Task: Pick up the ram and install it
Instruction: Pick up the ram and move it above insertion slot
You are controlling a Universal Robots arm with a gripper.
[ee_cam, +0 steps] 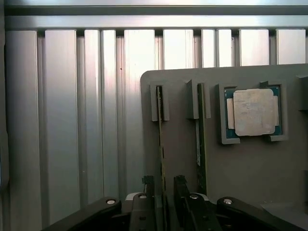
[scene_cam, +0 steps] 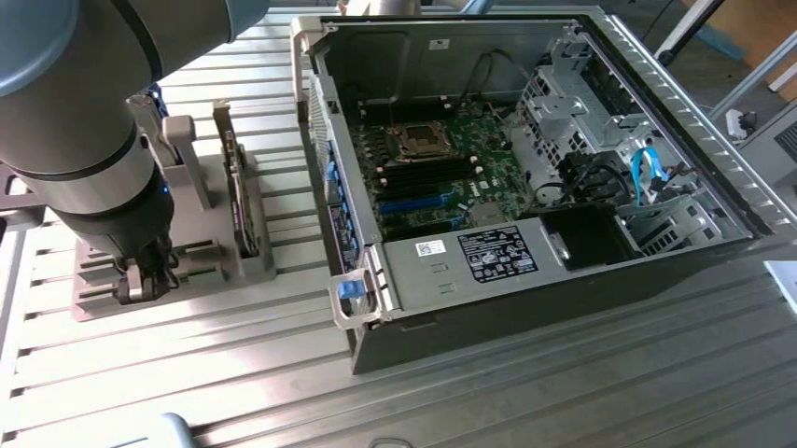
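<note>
The ram [ee_cam: 160, 139] stands on edge in a slot of the grey holder [ee_cam: 183, 159], seen as a thin strip. My gripper [ee_cam: 163, 185] is open, one dark finger [ee_cam: 147, 188] on each side of the ram's near end, with a gap on both sides. In the exterior view the gripper [scene_cam: 140, 283] hangs low over the holder [scene_cam: 187, 280] at the exterior view's left, and the arm hides the ram there. The open computer case [scene_cam: 648, 93] with its motherboard [scene_cam: 430, 177] lies to the exterior view's right.
Another thin ram stick [ee_cam: 200, 144] stands on edge in the neighbouring slot. A square silver processor [ee_cam: 253, 111] lies in a pocket of the holder. The ribbed metal table [scene_cam: 524, 392] spreads around everything.
</note>
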